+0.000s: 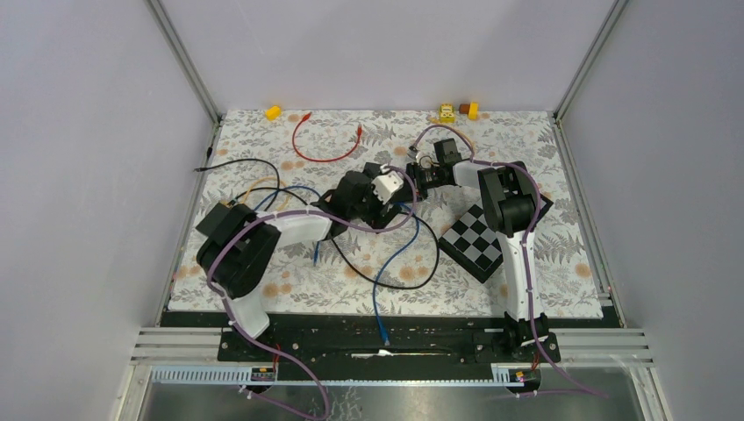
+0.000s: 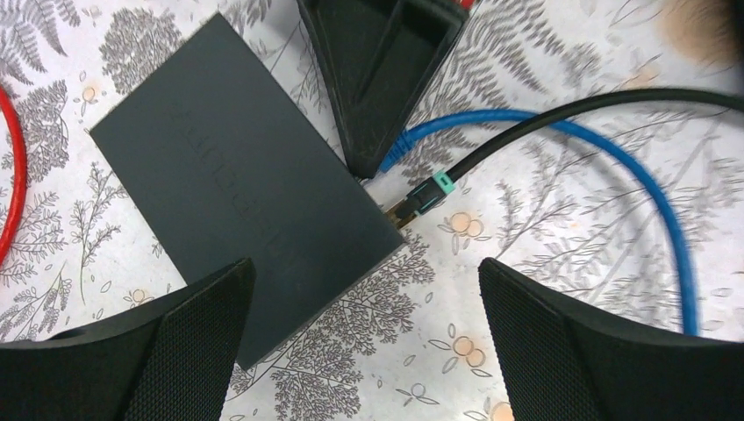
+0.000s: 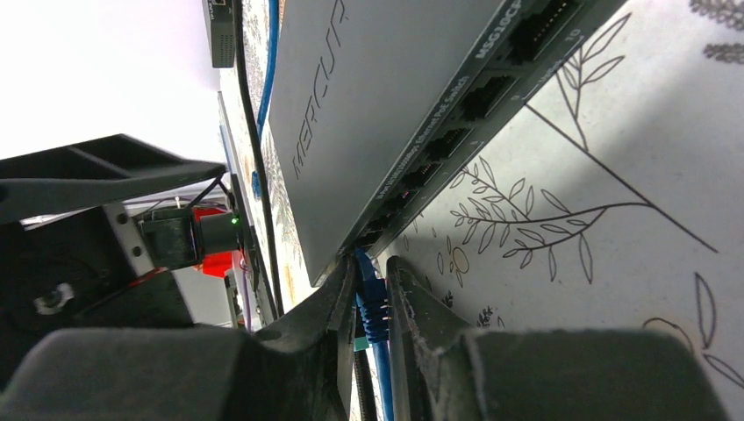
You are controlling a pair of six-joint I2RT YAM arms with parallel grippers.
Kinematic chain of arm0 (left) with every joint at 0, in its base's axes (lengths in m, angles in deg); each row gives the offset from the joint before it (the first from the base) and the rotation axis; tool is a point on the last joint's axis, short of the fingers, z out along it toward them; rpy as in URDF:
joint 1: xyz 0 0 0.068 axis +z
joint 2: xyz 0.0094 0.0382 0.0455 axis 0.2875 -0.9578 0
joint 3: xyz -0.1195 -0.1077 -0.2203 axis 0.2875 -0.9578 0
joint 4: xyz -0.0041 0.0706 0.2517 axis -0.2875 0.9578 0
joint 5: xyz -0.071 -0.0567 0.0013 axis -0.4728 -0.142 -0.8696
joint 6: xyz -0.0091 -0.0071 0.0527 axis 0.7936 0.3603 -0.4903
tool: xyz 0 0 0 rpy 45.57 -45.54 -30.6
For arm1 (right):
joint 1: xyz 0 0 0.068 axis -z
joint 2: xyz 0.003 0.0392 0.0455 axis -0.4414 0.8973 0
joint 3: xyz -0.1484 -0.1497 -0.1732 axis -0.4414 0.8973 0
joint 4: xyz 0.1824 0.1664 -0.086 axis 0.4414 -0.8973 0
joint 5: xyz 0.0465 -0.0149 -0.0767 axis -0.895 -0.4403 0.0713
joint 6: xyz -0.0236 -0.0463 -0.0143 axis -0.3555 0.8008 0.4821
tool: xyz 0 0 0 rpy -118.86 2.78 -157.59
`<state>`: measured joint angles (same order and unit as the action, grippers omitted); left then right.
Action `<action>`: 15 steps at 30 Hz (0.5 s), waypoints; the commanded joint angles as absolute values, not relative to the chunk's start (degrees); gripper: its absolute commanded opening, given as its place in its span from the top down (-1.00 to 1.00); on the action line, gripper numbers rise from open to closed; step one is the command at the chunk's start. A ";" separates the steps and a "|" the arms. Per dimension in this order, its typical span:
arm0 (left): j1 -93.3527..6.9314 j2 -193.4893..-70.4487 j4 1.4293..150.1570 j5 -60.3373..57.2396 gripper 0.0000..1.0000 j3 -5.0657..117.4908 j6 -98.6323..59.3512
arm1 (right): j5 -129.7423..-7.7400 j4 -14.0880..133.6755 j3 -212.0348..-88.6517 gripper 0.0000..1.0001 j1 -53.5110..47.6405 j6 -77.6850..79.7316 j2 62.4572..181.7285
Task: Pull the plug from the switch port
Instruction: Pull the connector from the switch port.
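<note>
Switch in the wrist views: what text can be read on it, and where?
"MERCU": top of the switch, rest cut off.
"10CP", end of a model code: its front edge.
"10": beside a port.
Small print on the front edge: blurred.
Left wrist view: raised lettering on top, unreadable.

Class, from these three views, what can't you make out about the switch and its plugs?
- Left wrist view: the right gripper covers where the blue plug meets the switch; seated or freed, unclear.
- Right wrist view: that port lies in shadow behind the fingers; the top edge cuts the switch's printed name.
- Top view: the left arm and right arm hide the switch.
</note>
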<state>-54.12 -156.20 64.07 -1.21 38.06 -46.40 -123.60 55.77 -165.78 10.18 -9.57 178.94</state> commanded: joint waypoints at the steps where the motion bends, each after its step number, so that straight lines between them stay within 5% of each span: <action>1: -54.82 -159.94 61.99 5.03 -0.97 41.13 -50.45 | -117.09 55.91 -164.56 0.95 9.81 -7.45 182.32; 15: -56.13 -165.18 59.82 10.94 -0.90 41.98 -49.95 | -117.55 56.43 -163.10 0.98 9.93 -7.94 181.74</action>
<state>-55.82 -164.28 62.63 8.56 40.55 -50.27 -124.34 57.12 -165.21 10.29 -10.10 179.07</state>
